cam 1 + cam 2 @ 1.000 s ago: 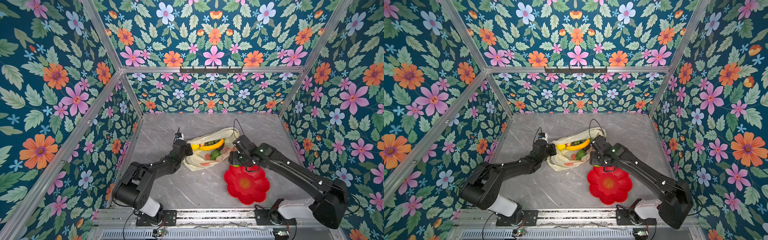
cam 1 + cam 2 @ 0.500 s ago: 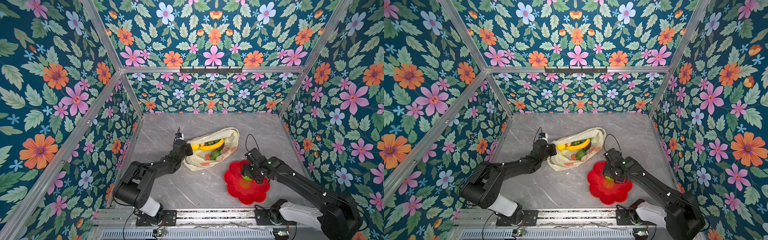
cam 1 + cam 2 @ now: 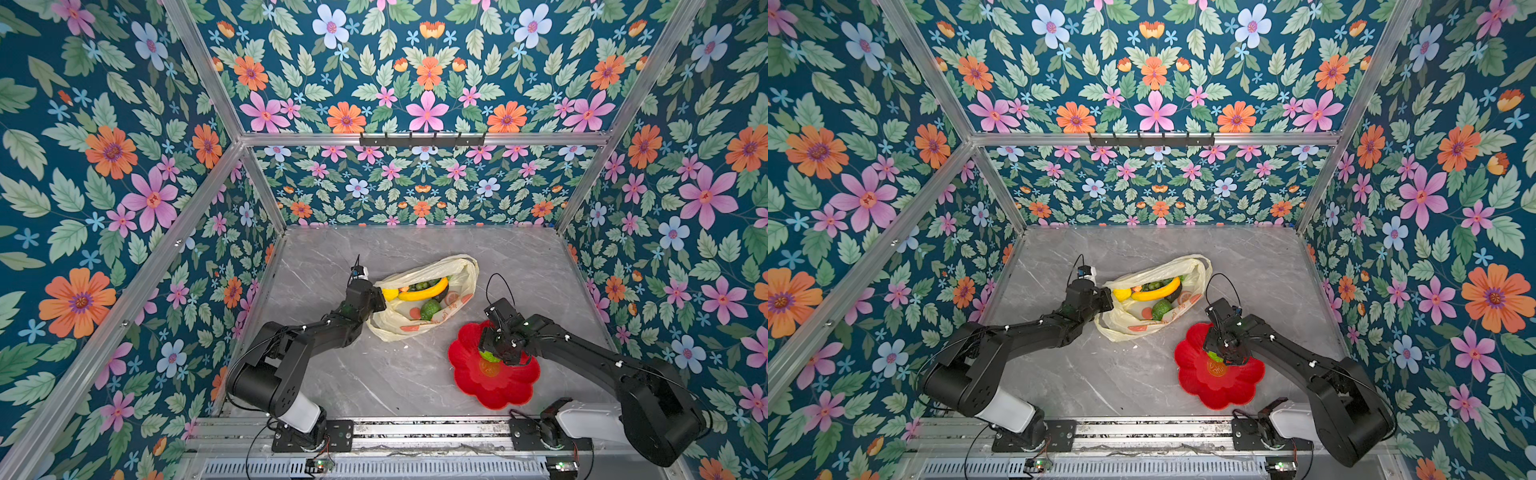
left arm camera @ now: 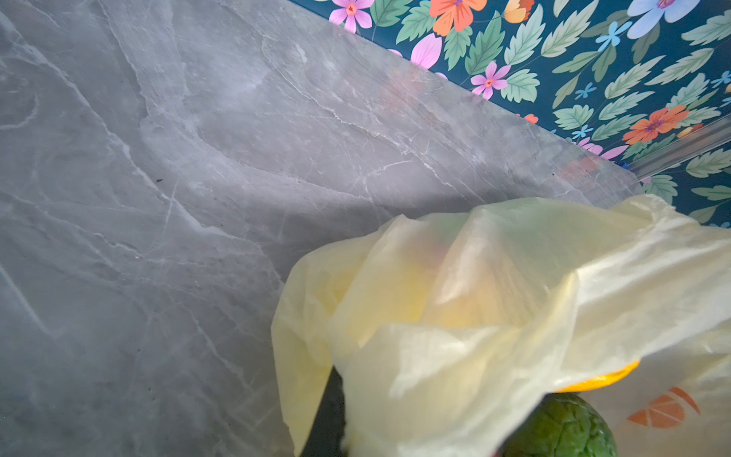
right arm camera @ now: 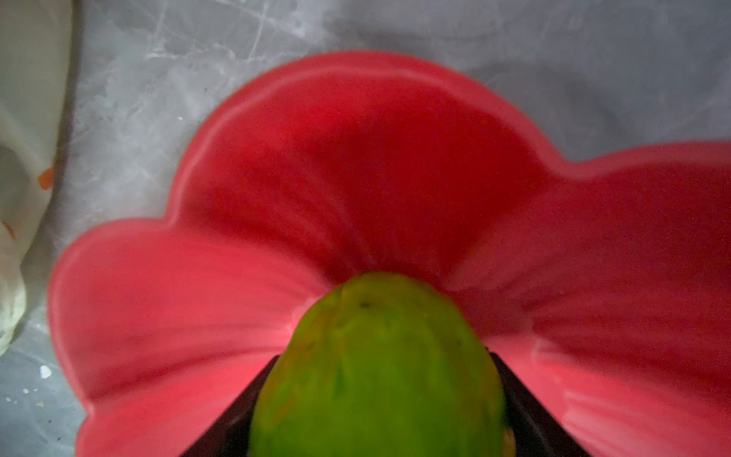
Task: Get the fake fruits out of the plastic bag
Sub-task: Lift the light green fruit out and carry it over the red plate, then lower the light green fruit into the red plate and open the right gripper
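The plastic bag lies open mid-table, pale yellow with orange prints. Inside it show fake fruits: a yellow banana, a lemon, green grapes and a dark green bumpy fruit. My left gripper is shut on the bag's left rim; in the left wrist view the film drapes over one dark finger. My right gripper is shut on a lime-green fruit, low over the red dish.
The red flower-shaped dish sits front right of the bag on the grey marble table. Floral walls close in the left, back and right sides. A hook rail hangs on the back wall.
My right gripper has carried the lime-green fruit from the bag's right edge toward the front and down over the red dish. The left gripper and the bag have stayed put.
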Action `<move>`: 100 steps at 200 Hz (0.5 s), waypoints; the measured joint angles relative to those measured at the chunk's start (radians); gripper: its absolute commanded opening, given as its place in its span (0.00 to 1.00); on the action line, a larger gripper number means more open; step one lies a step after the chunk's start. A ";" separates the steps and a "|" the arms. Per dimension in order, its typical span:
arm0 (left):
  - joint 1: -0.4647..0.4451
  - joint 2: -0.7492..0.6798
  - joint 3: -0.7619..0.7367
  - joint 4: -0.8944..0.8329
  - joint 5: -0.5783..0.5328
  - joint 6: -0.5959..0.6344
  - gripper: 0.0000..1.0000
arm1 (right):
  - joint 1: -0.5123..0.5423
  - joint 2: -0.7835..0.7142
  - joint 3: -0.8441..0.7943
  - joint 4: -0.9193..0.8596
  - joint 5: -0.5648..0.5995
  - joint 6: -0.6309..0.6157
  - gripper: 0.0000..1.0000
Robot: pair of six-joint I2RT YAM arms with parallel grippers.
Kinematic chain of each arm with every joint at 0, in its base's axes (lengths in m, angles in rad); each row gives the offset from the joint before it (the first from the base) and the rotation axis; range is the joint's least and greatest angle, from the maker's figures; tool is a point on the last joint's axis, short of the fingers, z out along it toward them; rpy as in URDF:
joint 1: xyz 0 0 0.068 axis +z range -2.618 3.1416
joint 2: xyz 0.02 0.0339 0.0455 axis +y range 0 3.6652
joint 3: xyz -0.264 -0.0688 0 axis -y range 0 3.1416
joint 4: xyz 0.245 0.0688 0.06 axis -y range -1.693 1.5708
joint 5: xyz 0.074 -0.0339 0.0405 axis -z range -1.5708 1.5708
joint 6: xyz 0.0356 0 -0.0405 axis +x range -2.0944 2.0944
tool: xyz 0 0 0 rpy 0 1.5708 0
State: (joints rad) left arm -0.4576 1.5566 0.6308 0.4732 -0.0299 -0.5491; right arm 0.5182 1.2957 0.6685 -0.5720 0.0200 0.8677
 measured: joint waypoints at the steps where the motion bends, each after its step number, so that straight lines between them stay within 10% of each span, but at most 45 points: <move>1: 0.000 0.000 0.000 0.000 0.000 0.000 0.09 | 0.000 0.001 0.000 0.000 0.001 0.000 0.67; 100: 0.000 0.000 0.000 0.000 0.000 0.000 0.09 | -0.004 0.021 0.001 0.019 0.032 0.004 0.78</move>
State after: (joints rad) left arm -0.4576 1.5562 0.6308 0.4736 -0.0299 -0.5491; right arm 0.5140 1.3167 0.6693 -0.5533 0.0521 0.8715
